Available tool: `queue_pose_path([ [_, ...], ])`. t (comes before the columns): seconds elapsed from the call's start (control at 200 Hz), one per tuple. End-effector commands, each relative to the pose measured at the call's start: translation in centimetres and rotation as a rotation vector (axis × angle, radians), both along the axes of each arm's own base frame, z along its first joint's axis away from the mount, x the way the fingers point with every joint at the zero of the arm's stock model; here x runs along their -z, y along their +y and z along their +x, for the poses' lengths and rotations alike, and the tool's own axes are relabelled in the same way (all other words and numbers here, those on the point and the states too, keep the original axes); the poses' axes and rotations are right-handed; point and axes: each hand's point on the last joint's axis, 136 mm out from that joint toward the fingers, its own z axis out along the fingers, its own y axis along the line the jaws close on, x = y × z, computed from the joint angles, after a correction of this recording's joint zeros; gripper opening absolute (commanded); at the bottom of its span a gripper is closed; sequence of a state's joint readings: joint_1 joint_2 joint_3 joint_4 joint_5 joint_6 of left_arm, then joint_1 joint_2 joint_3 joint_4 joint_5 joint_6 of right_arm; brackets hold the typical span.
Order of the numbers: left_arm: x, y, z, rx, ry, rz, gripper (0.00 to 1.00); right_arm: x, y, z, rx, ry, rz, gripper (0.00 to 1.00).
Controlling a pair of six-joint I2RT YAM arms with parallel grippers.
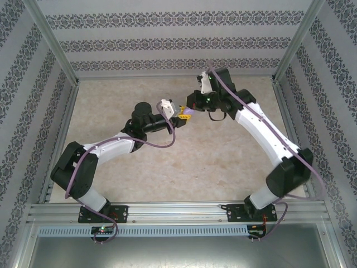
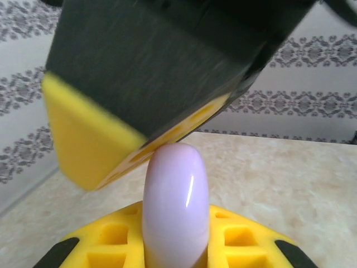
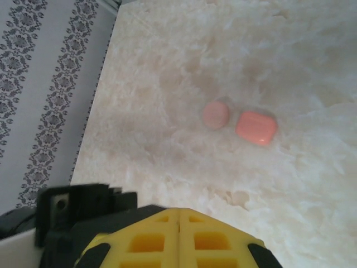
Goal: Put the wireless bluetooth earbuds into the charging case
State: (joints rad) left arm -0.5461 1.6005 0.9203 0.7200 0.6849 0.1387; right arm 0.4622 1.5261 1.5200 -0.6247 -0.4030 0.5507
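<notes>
- The left gripper (image 2: 176, 245) held a smooth lilac charging case (image 2: 175, 195) upright between its jaws. It was aloft between the two arms, over the back half of the surface (image 1: 223, 162).
- The right gripper (image 3: 178, 223) had its jaws pressed together, with no gap and nothing visible between them. In the left wrist view one of its yellow fingertips (image 2: 83, 139) touched, or all but touched, the rounded top of the case.
- No seam or raised lid could be made out on the case, and what lay inside it could not be told.
- Two things lay just beside each other on the surface under the right wrist: a round salmon-pink piece (image 3: 215, 114) and a rounded-square salmon-pink piece (image 3: 256, 127). They were too blurred to say whether either was one of the earbuds.
- The step in hand looked like working the top of the case, with the right fingertip on the lid while the left arm steadied the shell.
- To do it well, the left grip should sit low and firm, leaving the upper edge free.
- The shell looked glossy and rounded, so an off-centre push would likely twist it or squirt it out of the jaws. The push should be gentle and in line with the case.
- Any bud fetched next would need a light pinch at the fingertips and a straight descent into its socket.
</notes>
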Motion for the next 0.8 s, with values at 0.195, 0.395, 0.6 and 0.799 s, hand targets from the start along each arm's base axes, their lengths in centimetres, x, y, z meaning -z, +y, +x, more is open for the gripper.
queue_pose_path([
  [0.195,2.7,-1.5,3.8,-0.065,0.306,-0.032,0.00,2.9,-13.8,-0.6,0.530,-0.026,-0.053,0.00],
  [0.395,11.5,-3.1,6.4,-0.159,0.858,0.085,0.00,8.3,-16.5,-2.5,0.610,0.038,-0.084,0.10],
  [0.6,18.6,-3.2,6.8,-0.262,1.153,0.138,0.00,9.7,-16.5,-3.2,0.609,0.050,-0.076,0.14],
  [0.799,21.6,-1.6,7.6,-0.410,1.233,0.262,0.03,9.6,-16.5,-3.8,0.598,0.040,-0.072,0.20],
])
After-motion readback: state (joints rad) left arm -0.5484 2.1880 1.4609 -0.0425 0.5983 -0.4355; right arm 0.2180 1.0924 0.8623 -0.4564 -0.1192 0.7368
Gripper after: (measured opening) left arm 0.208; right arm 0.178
